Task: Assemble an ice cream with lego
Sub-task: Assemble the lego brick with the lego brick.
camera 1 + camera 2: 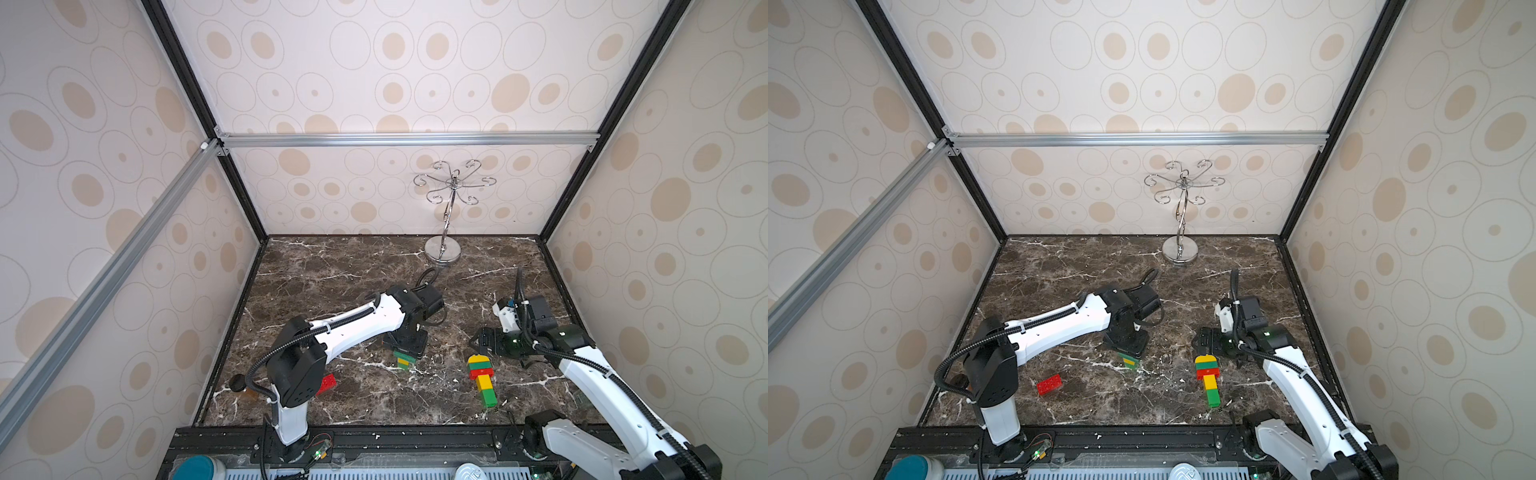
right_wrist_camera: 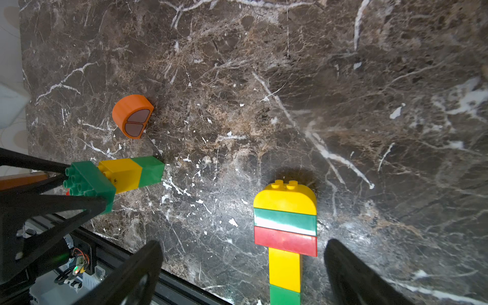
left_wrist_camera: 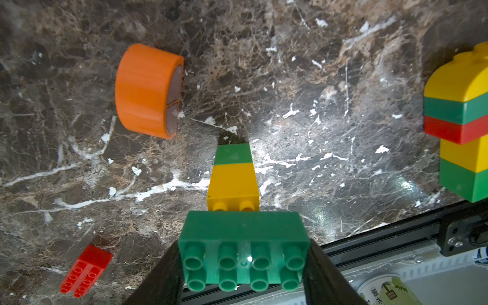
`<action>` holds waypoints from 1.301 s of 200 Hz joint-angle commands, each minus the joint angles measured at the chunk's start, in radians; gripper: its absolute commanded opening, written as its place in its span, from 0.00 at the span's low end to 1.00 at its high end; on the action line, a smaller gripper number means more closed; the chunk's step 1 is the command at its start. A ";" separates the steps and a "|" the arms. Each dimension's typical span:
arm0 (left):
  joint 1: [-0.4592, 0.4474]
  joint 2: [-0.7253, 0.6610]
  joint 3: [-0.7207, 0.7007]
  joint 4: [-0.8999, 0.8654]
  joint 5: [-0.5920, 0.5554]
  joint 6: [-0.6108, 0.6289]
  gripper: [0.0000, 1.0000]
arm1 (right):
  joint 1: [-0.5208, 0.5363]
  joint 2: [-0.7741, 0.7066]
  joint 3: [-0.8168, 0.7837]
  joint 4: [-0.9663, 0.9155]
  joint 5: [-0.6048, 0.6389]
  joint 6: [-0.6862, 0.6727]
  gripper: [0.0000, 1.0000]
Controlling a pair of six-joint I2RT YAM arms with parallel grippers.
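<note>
My left gripper (image 3: pixel 244 264) is shut on a green oblong lego brick (image 3: pixel 244 250), gripped by its two short ends. The brick hangs right over a short upright stack, yellow on green (image 3: pixel 233 182), and the yellow studs still show. An orange half-round piece (image 3: pixel 148 91) lies on its side nearby. A loose red brick (image 1: pixel 327 384) lies front left. A built ice cream (image 1: pixel 481 376) lies flat: yellow dome, green, red, then a yellow and green stem. My right gripper (image 2: pixel 244 245) is open, its fingers either side of the stem and clear of it.
A silver hooked stand (image 1: pixel 444 249) is at the back of the marble table (image 1: pixel 332 282). The black front rail (image 1: pixel 374 436) borders the near edge, with a can (image 3: pixel 388 293) beyond it. A black knob (image 1: pixel 237 382) sits at the left edge. Patterned walls close three sides.
</note>
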 commanded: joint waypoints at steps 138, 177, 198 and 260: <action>0.016 0.012 0.037 -0.045 0.013 -0.029 0.25 | -0.008 0.008 -0.002 -0.011 0.007 -0.011 0.99; 0.016 0.021 0.041 -0.039 0.020 -0.034 0.25 | -0.008 0.008 0.000 -0.015 0.008 -0.011 0.98; 0.016 0.023 0.040 -0.040 0.025 -0.043 0.25 | -0.008 0.008 0.001 -0.017 0.010 -0.011 0.99; 0.019 0.015 0.018 -0.037 0.023 -0.054 0.25 | -0.008 0.012 -0.002 -0.011 0.008 -0.011 0.98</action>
